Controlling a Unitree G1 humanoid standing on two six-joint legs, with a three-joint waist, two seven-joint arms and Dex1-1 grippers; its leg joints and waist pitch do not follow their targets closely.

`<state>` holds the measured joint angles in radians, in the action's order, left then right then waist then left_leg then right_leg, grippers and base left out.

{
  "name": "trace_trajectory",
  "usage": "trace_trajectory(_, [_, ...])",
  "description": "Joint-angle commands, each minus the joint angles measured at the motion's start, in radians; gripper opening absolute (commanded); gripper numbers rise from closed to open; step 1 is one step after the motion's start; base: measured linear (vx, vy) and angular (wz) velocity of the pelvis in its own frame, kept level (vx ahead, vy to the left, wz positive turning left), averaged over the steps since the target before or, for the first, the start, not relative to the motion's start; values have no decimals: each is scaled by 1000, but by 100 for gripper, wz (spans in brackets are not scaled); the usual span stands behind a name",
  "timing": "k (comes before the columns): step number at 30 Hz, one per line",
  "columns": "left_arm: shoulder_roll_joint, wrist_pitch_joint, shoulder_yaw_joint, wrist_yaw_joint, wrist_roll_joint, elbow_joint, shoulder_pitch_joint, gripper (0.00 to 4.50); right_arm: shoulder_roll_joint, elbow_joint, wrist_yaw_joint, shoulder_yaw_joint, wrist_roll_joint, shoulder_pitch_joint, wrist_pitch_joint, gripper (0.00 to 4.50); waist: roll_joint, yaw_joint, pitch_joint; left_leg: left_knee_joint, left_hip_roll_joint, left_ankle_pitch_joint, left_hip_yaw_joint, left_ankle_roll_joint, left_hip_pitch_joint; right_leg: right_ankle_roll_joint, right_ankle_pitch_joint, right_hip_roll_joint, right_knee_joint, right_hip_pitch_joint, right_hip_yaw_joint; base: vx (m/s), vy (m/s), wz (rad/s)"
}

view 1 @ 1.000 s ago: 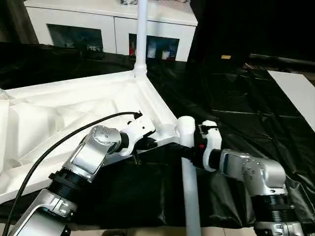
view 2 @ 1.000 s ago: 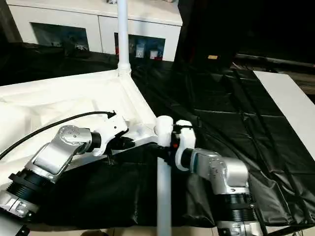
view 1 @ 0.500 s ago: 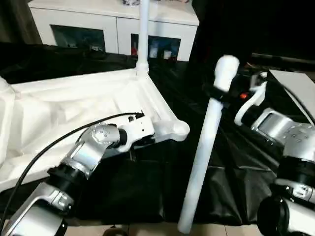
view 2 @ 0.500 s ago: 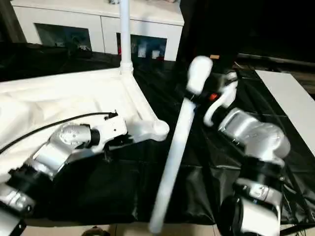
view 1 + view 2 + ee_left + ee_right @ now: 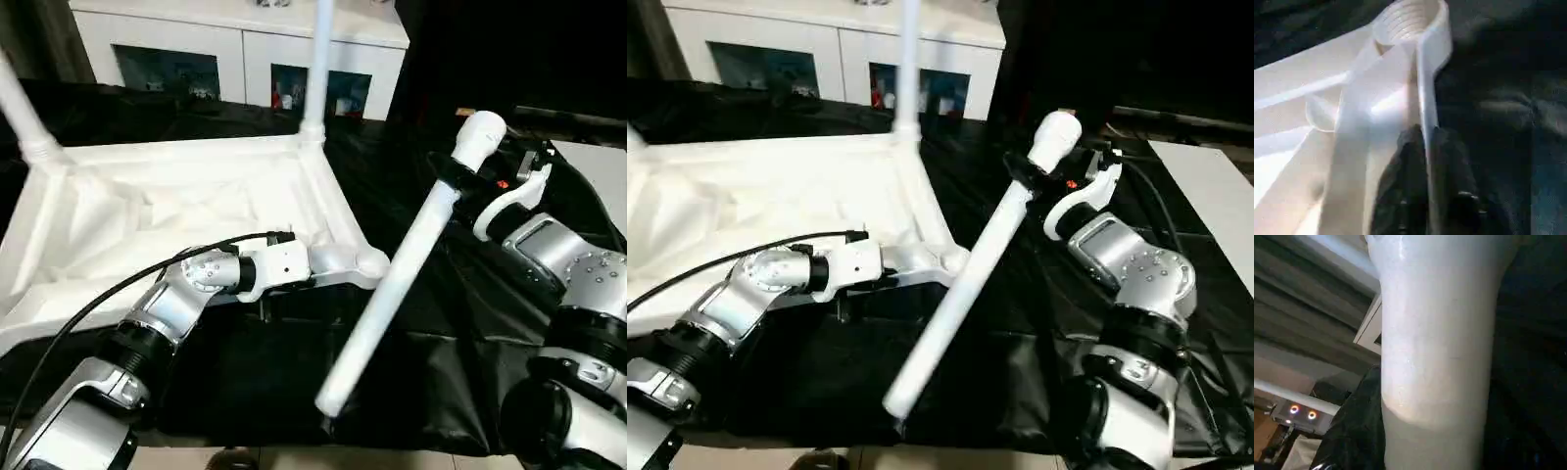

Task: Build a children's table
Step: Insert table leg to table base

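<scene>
Left wrist view: left gripper (image 5: 1422, 147) clamps the tabletop (image 5: 196, 206) rim; right gripper (image 5: 453, 183) grasps a leg (image 5: 407, 259).

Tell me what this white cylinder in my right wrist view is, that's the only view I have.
Observer: A loose leg, gripped by the right tool near its thick end. It is tilted, with the thin end pointing down toward the robot.
Operator: Where could it go?
Observer: The near right corner socket of the tabletop is empty, its thread showing.
Operator: Is the top steadied?
Observer: The left tool clamps the rim beside that socket.
</scene>
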<state>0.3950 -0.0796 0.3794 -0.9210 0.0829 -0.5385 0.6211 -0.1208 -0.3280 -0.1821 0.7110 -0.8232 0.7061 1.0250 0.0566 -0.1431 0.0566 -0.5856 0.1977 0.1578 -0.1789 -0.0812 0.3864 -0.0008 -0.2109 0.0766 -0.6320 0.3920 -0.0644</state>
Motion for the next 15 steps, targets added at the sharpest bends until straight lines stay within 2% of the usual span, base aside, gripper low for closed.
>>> trace_trajectory(1, [-7, 42, -54, -14, -66, 66, 33, 59, 3, 13, 19, 14, -22, 0, -32, 185, -16, 8, -80, 67, 34, 126, 3, -72, -33, -201, 28, 73, 52, -43, 43, 0, 0, 0])
trace_trajectory(2, [-3, 67, -73, -18, -87, 74, 31, 84, 5, 7, 21, 14, -21, 1, -47, 185, -12, 8, -79, 68, 34, 135, 3, -72, -31, -203, 16, 73, 52, -44, 42, 0, 0, 0])
trace_trajectory(3, [1, 91, -111, -17, -123, 77, 34, 84, 3, -13, 19, 12, -10, 5, -83, 185, -14, 10, -78, 67, 33, 141, 2, -71, -32, -203, 4, 72, 53, -42, 43, 0, 0, 0])
trace_trajectory(4, [2, 97, -118, -18, -130, 77, 36, 94, 3, -16, 18, 12, -9, 6, -87, 185, -9, 11, -76, 67, 32, 144, 1, -68, -31, -199, -12, 72, 55, -42, 44, 0, 0, 0])
trace_trajectory(6, [13, 127, -144, -32, -162, 85, 41, 97, 5, -30, 17, 8, -6, 12, -103, 185, -9, 11, -75, 68, 32, 145, 1, -66, -31, -186, -35, 71, 58, -42, 44, 0, 0, 0])
trace_trajectory(7, [12, 162, -164, -34, -184, 92, 42, 131, 12, -30, 23, 7, -1, 17, -123, 185, -10, 12, -76, 68, 31, 138, 1, -68, -30, -183, -37, 72, 55, -42, 44, 0, 0, 0])
trace_trajectory(8, [11, 187, -177, -34, -199, 97, 43, 131, 17, -30, 28, 7, 2, 20, -137, 185, -13, 14, -76, 67, 31, 138, 1, -68, -31, -183, -40, 71, 56, -40, 45, 0, 0, 0])
trace_trajectory(9, [-7, 291, -228, -1, -251, 122, 53, 134, 28, -24, 37, 2, 28, 28, -200, 185, -13, 17, -78, 65, 31, 132, 0, -72, -30, -188, -20, 70, 50, -40, 45, 0, 0, 0])
trace_trajectory(10, [-17, 346, -256, 19, -280, 137, 58, 134, 32, -21, 42, -2, 42, 32, -231, 185, -10, 18, -77, 64, 30, 130, 0, -71, -26, -200, -12, 72, 50, -40, 45, 0, 0, 0])
trace_trajectory(11, [-33, 399, -286, 43, -315, 153, 66, 157, 34, -18, 44, -10, 58, 34, -258, 185, -10, 19, -77, 63, 30, 134, -1, -72, -26, -204, -16, 71, 49, -40, 44, 0, 0, 0])
trace_trajectory(12, [-63, 473, -337, 78, -393, 191, 75, 157, 43, -13, 49, -11, 67, 40, -296, 185, -15, 17, -77, 60, 30, 142, -3, -69, -30, -215, -14, 70, 48, -37, 45, 0, 0, 0])
trace_trajectory(13, [-113, 594, -408, 140, -527, 242, 86, 170, 59, -11, 69, -1, 76, 52, -353, 185, -13, 15, -75, 61, 29, 154, -3, -61, -29, -215, -32, 69, 55, -37, 46, 0, 0, 0])
trace_trajectory(14, [-156, 695, -457, 186, -657, 302, 87, 175, 78, -16, 89, 17, 70, 68, -410, 185, -12, 16, -77, 57, 31, 160, -4, -70, -27, -228, -21, 73, 45, -38, 47, 0, 0, 0])
trace_trajectory(15, [-183, 757, -484, 212, -739, 342, 86, 176, 91, -19, 102, 30, 63, 78, -446, 185, -11, 14, -76, 57, 29, 169, -2, -67, -25, -238, -32, 71, 50, -35, 45, 0, 0, 0])
